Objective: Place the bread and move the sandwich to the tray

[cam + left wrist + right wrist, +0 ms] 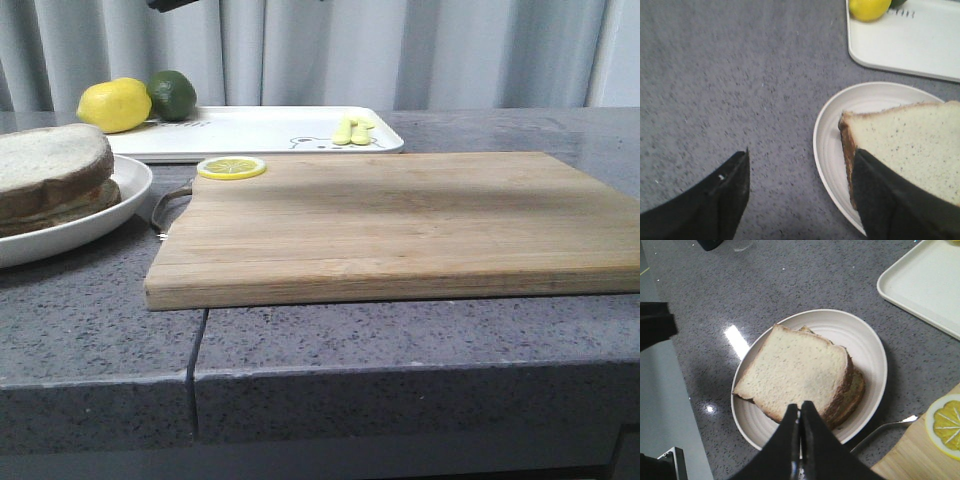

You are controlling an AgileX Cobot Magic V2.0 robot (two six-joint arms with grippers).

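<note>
Left claw (pixel 800 200) wide beside sandwich (pixel 800 375), right claw (pixel 800 412) pinched empty above; no legible writing.

Bread (pixel 795 372) showing pale cream w/ tiny dark specks, dark brown crust. Plate (pixel 867 347) showing plain white w/ faint concentric ridges. Tray (pixel 260 128) showing white w/ small dark line drawing. Lemon (pixel 114 104) showing bright yellow, lime (pixel 173 93) dark green. Lemon slice (pixel 232 167) showing yellow rim, paler centre. Cutting board (pixel 400 225) showing light tan wood grain. Countertop (pixel 730 85) showing grey w/ dark speckle. Gripper fingers (pixel 805 440) showing black. Curtain (pixel 400 50) showing pale grey.
</note>
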